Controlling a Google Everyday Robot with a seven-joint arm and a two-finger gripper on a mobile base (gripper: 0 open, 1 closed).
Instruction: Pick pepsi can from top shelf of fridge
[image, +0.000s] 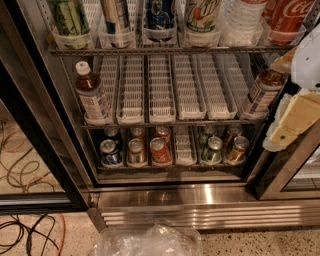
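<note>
View into the open fridge (210, 195), looking down and inward past its steel base. The top shelf (85, 51) runs across the upper edge of the frame, and its lane trays end in clear front stops. The pepsi can (160, 15) stands at the front of a lane at upper centre, against its stop. A slimmer blue-and-silver can (116, 15) is in the next lane to its left and a 7UP can (202, 14) in the next lane to its right. The frame cuts off the pepsi can's upper part, so it is identified probably, from its dark blue body alone. The gripper (292, 122) is at the right edge of the frame, mid-height, level with the middle shelf (165, 122) and just in front of a brown bottle (260, 92). It is open, and it appears to hold nothing. The pepsi can is well apart from the gripper, up and to the left in the frame and one shelf higher. Its long axis appears vertical, which suggests a level approach from the front, with the grasp across the can's sides and between its two neighbours. The lowest shelf holds mixed cans (160, 150), and a clear plastic bag (150, 242) lies on the floor at bottom centre.
</note>
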